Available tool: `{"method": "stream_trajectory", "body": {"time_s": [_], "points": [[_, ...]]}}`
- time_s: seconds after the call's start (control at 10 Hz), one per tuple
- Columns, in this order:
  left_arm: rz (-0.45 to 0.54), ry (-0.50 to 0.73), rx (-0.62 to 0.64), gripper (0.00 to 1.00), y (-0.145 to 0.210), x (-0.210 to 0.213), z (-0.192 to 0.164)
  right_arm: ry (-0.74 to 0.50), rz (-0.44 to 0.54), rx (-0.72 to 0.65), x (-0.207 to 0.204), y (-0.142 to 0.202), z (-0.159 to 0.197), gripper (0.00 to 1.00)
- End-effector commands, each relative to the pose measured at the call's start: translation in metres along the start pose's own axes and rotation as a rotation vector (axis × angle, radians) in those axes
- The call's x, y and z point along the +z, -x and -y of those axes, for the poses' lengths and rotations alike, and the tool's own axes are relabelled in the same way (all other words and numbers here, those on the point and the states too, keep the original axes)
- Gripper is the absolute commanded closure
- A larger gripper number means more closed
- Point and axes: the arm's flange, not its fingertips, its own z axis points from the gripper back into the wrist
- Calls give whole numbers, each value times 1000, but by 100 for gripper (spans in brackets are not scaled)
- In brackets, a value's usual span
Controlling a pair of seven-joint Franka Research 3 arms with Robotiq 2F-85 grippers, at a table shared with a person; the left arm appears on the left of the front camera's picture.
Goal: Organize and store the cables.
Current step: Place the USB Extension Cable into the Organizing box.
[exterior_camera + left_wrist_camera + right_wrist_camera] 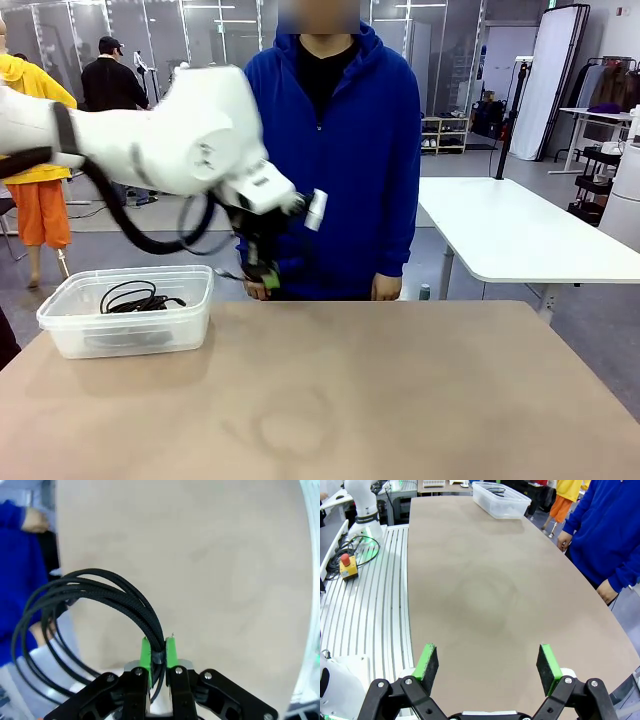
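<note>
Table (400,400): matte, beige-brown top with faint ring-shaped marks, rounded corners.

Bin (60,325): clear, thin-walled plastic box with a rolled rim, sitting at the table's far left corner. It is holding a loose coil of thin black cord (135,298), glossy, lying flat on the bottom.

Left gripper (158,652): green pads are pinching a bundle of black cable (107,592) between them, jaws nearly together. Cable sheath is showing a fine braided weave; several strands are running together and arching up from the pads in one rounded loop, hanging over the table near its far edge. In the front view this gripper (262,275) is hovering above the far edge, just right of the bin, in front of the person in a blue hooded top (345,150); the loop (200,222) is dangling beside it.

Right gripper (487,662): fingers are standing wide apart, nothing between the pads, above bare table.

The person's hand (386,288) is hanging at the side, fingers relaxed, grasping nothing.
</note>
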Motion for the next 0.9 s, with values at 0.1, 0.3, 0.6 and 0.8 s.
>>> {"method": "stream_trajectory", "body": {"time_s": [0.1,0.3,0.6,0.8], "points": [[0,-143,36,86,121,19,10,10,16,11,-1,-1,1,0],[-54,-131,44,86,172,36,18,10,16,11,-1,-1,1,0],[-34,-58,127,86,240,52,22,10,16,11,-1,-1,1,0],[-55,-28,153,86,266,45,16,10,16,11,-1,-1,1,0]]}}
